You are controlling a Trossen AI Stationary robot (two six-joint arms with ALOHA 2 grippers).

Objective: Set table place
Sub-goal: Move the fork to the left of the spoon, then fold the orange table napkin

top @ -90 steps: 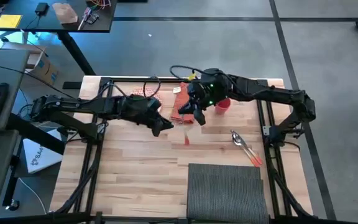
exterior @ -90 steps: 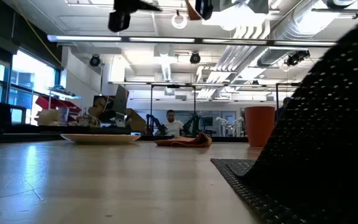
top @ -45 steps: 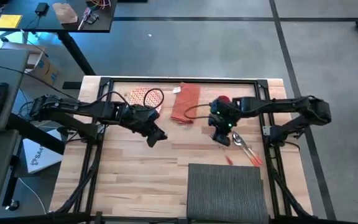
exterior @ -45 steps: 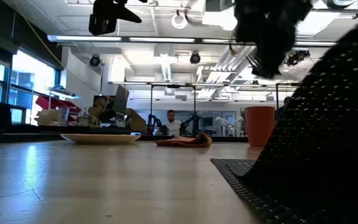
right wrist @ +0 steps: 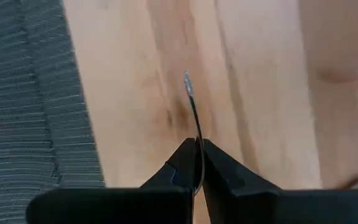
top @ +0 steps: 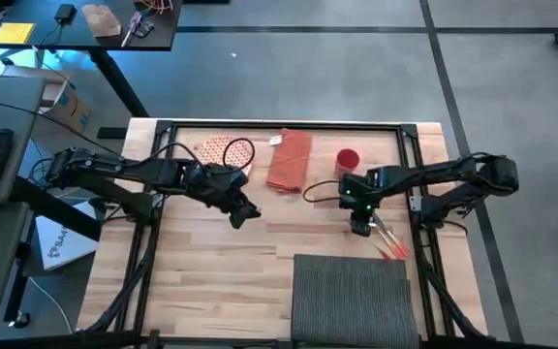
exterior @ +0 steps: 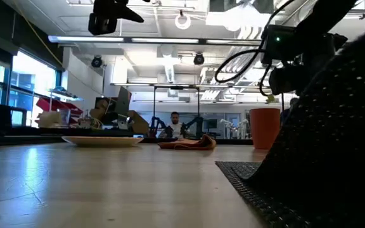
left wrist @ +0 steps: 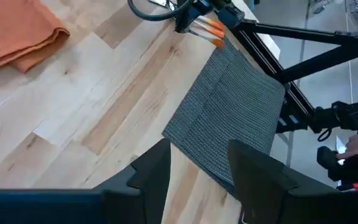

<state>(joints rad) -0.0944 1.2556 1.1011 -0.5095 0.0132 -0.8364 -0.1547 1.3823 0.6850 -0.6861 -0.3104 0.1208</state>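
Just beyond the placemat (top: 356, 297), right end effector (top: 360, 229), seemingly on cutlery (top: 391, 242).

Orange napkin (top: 290, 161): folded, lying flat, well apart from the right pincer. Red cup (top: 348, 161): upright, just behind that pincer. Patterned plate (top: 227, 152): flat, beyond the left pincer. Orange-handled cutlery (top: 388, 242): beside the right pincer.
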